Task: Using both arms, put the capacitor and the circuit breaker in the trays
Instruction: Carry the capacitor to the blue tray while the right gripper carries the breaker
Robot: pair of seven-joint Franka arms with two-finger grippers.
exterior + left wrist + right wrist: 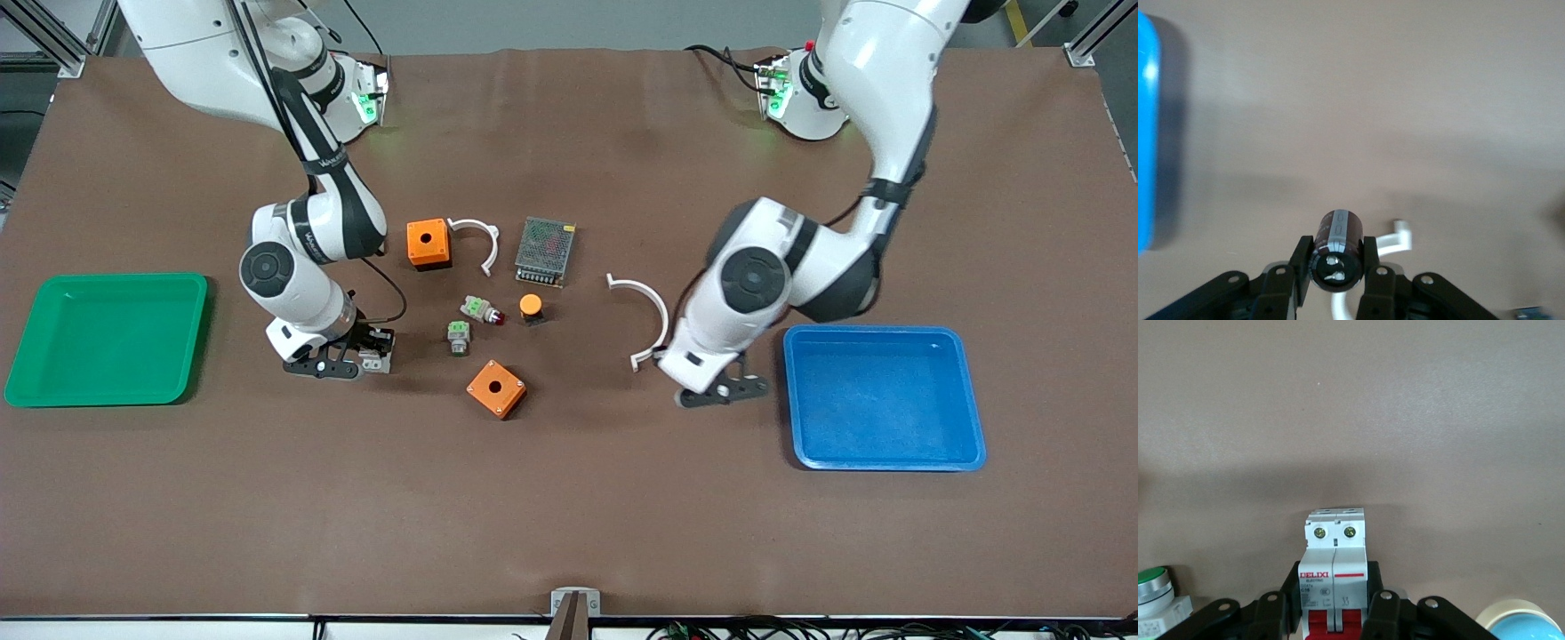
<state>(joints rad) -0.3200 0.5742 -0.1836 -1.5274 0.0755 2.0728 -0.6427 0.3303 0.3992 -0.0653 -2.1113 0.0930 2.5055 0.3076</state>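
Left gripper (1337,277) high over brown desk (569,498), just beside blue tray (969,444). Fingers squeezed tight on capacitor (1338,250). White curved clip (647,311) close by.

Right gripper (1335,607) low over desk, between green tray (107,391) and green-topped parts (459,336). Fingers pressed on both sides of circuit breaker (1333,570), red levers toward gripper.

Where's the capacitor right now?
The capacitor is clamped in the left gripper, high over the table between the white curved clip and the blue tray.
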